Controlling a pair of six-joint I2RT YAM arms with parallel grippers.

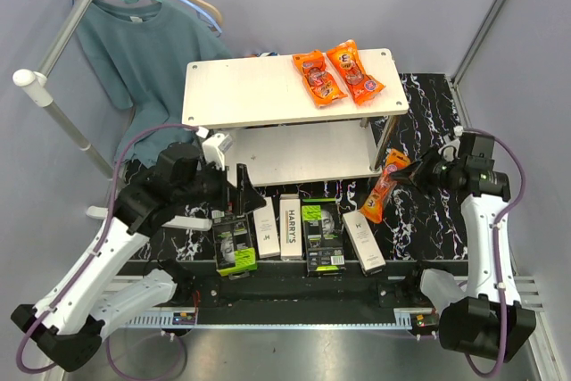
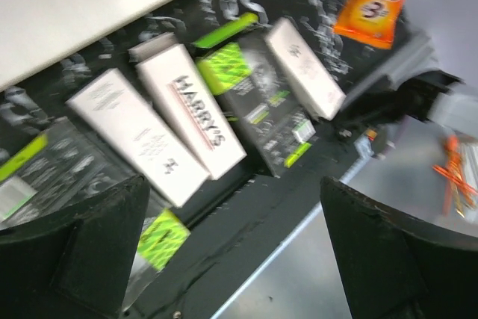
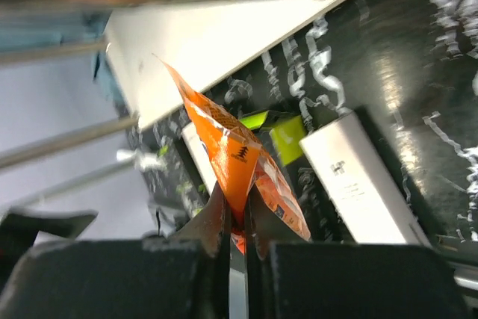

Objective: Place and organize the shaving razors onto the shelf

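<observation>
Five razor boxes (image 1: 291, 227) lie flat in a row at lower centre of the top view, on the black marbled worktop (image 1: 419, 220) just in front of the two-tier shelf (image 1: 250, 91), none on it yet: three slim white Harry's, two wider black-and-lime. They look like light, stiff, slightly slick cardboard, best pinched across the long narrow sides. The left claw (image 1: 234, 195) hangs wide over the leftmost black box (image 1: 235, 247), gripping nothing, while the right claw (image 1: 403, 174) at mid right is pinched on a soft orange BIC packet (image 1: 384, 192). Two more orange packets (image 1: 339, 73) lie on the shelf's top board; grey walls, teal T-shirt (image 1: 134, 42) on a hanger upper left.
</observation>
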